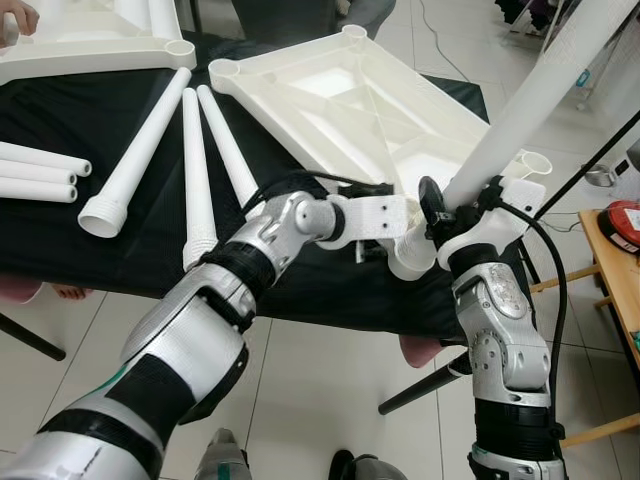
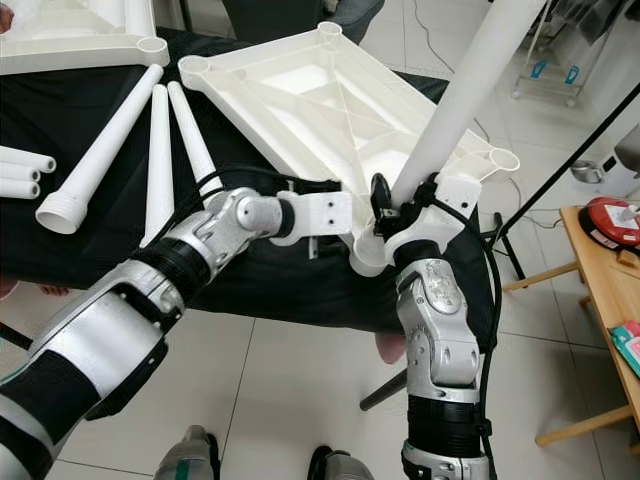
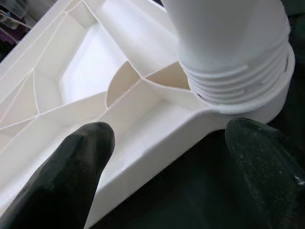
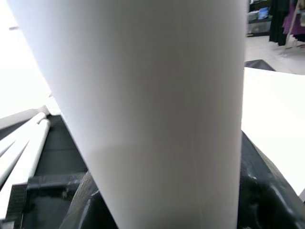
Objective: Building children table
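An upturned white table top lies on the black-covered table. A long white leg stands tilted, its threaded end sitting in the top's near corner socket. My right gripper is shut on this leg just above the socket, and the black fingers show on both sides of it. My left gripper is open at that same corner, one finger over the top's rim and the other over the black cloth.
Three loose tapered legs and some short tubes lie on the cloth to the left. A second white top is at the far left, with a person's hand on it. A wooden table stands to the right.
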You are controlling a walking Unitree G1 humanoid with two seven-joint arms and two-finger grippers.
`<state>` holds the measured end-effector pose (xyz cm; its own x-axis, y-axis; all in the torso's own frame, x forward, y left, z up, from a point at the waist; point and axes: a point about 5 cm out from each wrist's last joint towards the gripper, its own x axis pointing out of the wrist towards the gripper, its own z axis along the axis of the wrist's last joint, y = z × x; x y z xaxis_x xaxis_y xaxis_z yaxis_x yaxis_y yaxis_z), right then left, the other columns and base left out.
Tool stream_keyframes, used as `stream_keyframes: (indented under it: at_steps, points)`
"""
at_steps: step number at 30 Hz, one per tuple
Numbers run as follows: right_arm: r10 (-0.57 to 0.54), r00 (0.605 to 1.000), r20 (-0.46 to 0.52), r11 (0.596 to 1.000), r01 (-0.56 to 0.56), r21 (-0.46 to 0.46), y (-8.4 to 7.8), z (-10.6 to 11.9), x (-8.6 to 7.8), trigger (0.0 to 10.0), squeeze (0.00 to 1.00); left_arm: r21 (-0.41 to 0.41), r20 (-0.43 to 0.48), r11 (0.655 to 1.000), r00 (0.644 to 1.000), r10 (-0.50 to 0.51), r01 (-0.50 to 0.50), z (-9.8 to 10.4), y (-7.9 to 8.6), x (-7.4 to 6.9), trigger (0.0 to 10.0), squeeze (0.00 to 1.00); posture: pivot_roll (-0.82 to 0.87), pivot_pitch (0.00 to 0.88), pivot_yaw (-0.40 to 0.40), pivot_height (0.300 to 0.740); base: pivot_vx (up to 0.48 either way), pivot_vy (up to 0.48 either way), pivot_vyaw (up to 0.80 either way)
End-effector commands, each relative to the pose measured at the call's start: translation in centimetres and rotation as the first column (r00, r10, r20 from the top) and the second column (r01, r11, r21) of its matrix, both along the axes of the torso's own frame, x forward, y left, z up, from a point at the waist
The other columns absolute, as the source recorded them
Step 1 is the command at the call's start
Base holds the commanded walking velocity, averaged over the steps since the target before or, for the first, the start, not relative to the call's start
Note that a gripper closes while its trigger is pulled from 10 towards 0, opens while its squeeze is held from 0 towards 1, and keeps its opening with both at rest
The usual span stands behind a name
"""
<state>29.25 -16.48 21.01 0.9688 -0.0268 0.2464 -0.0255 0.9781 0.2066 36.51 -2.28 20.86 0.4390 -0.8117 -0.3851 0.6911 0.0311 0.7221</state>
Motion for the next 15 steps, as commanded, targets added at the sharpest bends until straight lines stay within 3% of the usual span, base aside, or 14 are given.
stream_keyframes:
  at_steps: [1, 3, 6, 10, 12, 15]
  points:
    - [-0.038, 0.987, -0.158, 0.989, 0.06, 0.132, -1.5, -3.7, -0.5, 10.0, 0.0, 0.011, -0.016, 1.0, 1.0, -0.023, 0.023, -0.2, -0.2, -0.1, 10.0, 0.0, 0.07, 0.177, 0.026, 0.74, 0.0, 0.0, 0.0]
    - [-0.015, 0.99, -0.142, 0.996, 0.027, 0.087, -1.3, -3.5, -0.7, 10.0, 0.0, 0.031, -0.027, 0.999, 0.999, -0.04, 0.041, -0.4, -0.4, -0.3, 10.0, 0.0, 0.05, 0.176, 0.033, 0.74, 0.0, 0.0, 0.0]
    - [0.21, 0.97, -0.125, 0.968, -0.224, -0.112, 0.7, -2.8, -1.7, 10.0, 0.0, 0.157, -0.03, 0.982, 0.994, -0.103, 0.107, -1.6, -0.3, -0.7, 10.0, 0.0, 0.04, 0.174, 0.036, 0.74, 0.0, 0.0, 0.0]
    - [0.316, 0.938, -0.143, 0.925, -0.338, -0.172, 1.6, -2.8, -2.3, 10.0, 0.0, 0.224, -0.021, 0.965, 0.99, -0.137, 0.139, -2.1, -0.1, -0.8, 10.0, 0.0, 0.04, 0.174, 0.035, 0.74, 0.0, 0.0, 0.0]
    - [0.413, 0.892, -0.186, 0.875, -0.445, -0.19, 2.5, -3.5, -3.0, 10.0, 0.0, 0.253, -0.034, 0.955, 0.988, -0.149, 0.153, -2.3, 0.3, -0.8, 10.0, 0.0, 0.04, 0.174, 0.03, 0.74, 0.0, 0.0, 0.0]
    - [0.439, 0.876, -0.2, 0.858, -0.475, -0.194, 2.8, -3.8, -3.3, 10.0, 0.0, 0.257, -0.041, 0.954, 0.988, -0.149, 0.154, -2.3, 0.4, -0.8, 10.0, 0.0, 0.04, 0.174, 0.03, 0.74, 0.0, 0.0, 0.0]
